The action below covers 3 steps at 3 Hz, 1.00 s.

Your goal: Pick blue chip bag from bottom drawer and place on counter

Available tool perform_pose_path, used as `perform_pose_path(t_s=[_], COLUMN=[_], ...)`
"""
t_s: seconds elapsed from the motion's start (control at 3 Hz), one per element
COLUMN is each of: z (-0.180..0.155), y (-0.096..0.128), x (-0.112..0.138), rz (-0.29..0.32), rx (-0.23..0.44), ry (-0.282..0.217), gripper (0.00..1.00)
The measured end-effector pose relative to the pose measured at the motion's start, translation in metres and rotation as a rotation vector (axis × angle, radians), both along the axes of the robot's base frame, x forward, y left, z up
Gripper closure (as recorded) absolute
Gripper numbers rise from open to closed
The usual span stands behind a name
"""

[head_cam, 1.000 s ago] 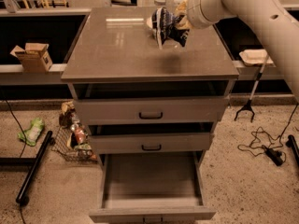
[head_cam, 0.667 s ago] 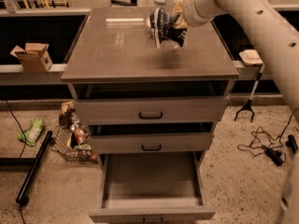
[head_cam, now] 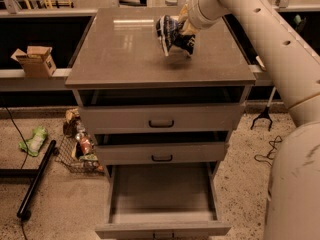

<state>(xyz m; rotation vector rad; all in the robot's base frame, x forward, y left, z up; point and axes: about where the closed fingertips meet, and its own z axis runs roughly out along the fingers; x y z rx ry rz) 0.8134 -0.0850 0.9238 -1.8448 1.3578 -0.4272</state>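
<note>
The blue chip bag [head_cam: 172, 34] is dark blue with white print and hangs crumpled just above the counter [head_cam: 125, 54], near its right rear part. My gripper [head_cam: 181, 31] reaches in from the upper right and is opening at the bag; the bag hides most of the fingers. The bottom drawer [head_cam: 162, 191] is pulled fully out at the foot of the cabinet and its flat grey bottom is bare. The two black-handled drawers above it stand slightly open.
A cardboard box [head_cam: 34, 60] sits on the left ledge. A green bag [head_cam: 34, 140] lies on the floor at left, by a wire basket of snacks [head_cam: 80, 146] and a black pole [head_cam: 35, 180]. My arm [head_cam: 285, 74] fills the right side.
The bag and gripper have moved slightly left and down toward the counter top. The arm now reaches further across the right side of the view.
</note>
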Motion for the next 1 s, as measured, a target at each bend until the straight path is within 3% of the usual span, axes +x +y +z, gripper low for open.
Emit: perform_pose_path(t_s=[0.33, 0.67, 1.0], z=[-0.008, -0.013, -0.013], y=[-0.001, -0.020, -0.057], x=[0.003, 0.002, -0.011], rz=[-0.006, -0.039, -0.097], rx=[-0.001, 0.020, 0.096], ry=[0.028, 0.049, 0.055], gripper=[0.13, 0.00, 0.00])
